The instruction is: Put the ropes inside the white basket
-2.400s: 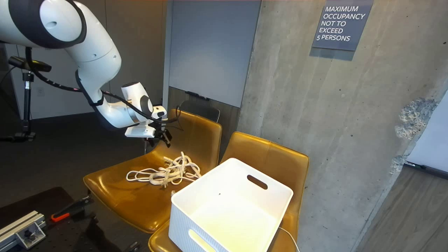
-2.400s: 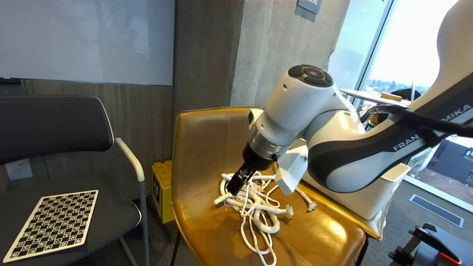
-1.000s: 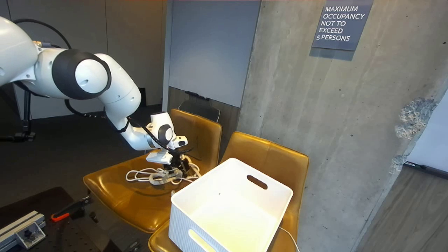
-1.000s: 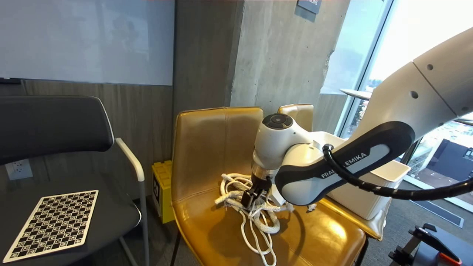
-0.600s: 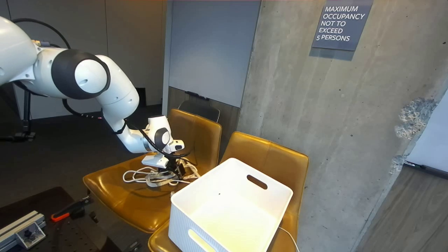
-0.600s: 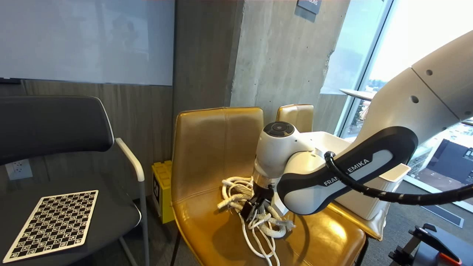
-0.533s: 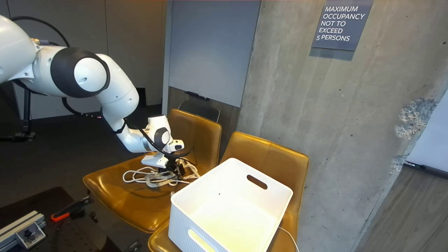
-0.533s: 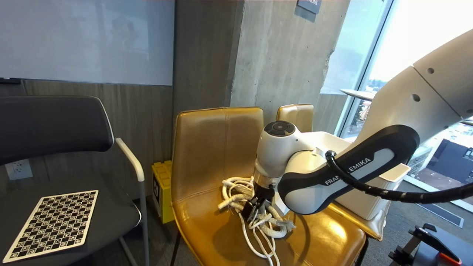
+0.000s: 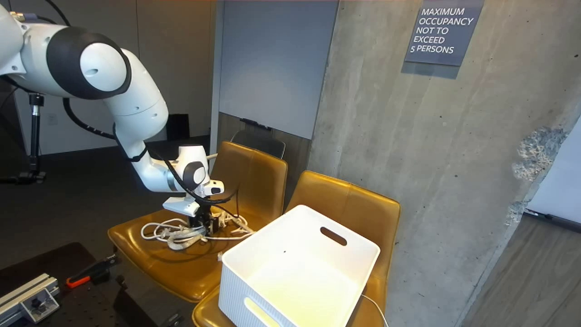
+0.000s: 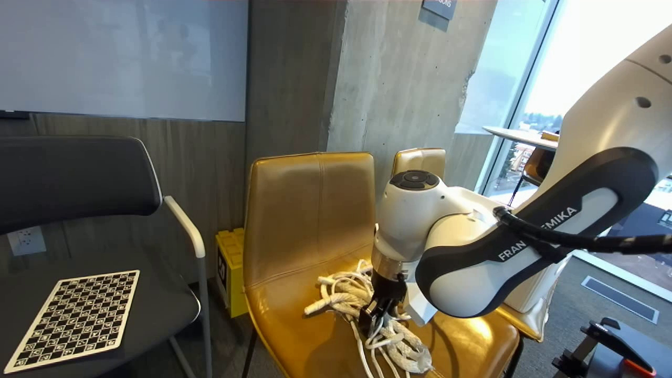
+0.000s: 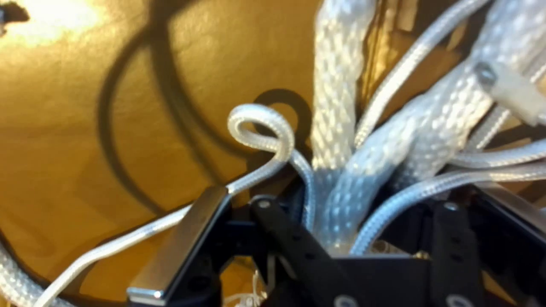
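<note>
A bare concrete wall (image 9: 431,159) carrying an occupancy sign (image 9: 442,34) rose behind the scene, and the worktop (image 10: 299,336) was the seat of a tan chair (image 10: 310,205). There the ropes (image 10: 344,298) lay in a loose tangle; none showed inside the white basket (image 9: 304,263), which sat on a second tan chair (image 9: 345,200) just beside. The gripper (image 10: 374,319) was down among the ropes, its jaws narrow around a bunch of them: in the wrist view thick braid (image 11: 335,94) and thin cord (image 11: 426,189) ran together between them.

The ropes looked light, soft and limp, with nothing fragile to spare. The thick braid would probably bend in broad, springy curves and give a firm bite; the thin cord seemed smoother, likelier to slip or trail. The middle of the tangle, where thick lengths met, looked the best place to take hold, low enough to catch thin loops too.

There were one gripper, one basket, two tan chairs and, in an exterior view, one dark chair (image 10: 73,178) bearing one patterned board (image 10: 73,320). How many separate ropes there were could not be told.
</note>
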Motion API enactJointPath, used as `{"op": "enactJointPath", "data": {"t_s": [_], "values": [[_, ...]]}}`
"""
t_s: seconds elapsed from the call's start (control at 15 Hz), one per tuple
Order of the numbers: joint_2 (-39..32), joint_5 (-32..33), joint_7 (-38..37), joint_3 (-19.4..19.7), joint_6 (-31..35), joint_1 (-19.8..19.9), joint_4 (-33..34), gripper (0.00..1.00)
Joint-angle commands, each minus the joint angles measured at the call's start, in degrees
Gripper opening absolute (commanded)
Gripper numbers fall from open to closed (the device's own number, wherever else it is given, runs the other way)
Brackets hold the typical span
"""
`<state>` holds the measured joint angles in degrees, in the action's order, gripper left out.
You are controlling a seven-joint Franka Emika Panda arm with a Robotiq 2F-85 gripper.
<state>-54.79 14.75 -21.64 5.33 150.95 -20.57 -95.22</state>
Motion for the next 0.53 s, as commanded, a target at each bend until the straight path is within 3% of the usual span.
{"op": "enactJointPath", "data": {"t_s": [0.0, 0.47], "values": [[5.7, -3.79, 0.66, -1.69, -0.49, 0.68, -7.19, 0.0], [16.75, -5.0, 0.93, 1.07, -7.07, 3.98, -5.09, 0.0]]}}
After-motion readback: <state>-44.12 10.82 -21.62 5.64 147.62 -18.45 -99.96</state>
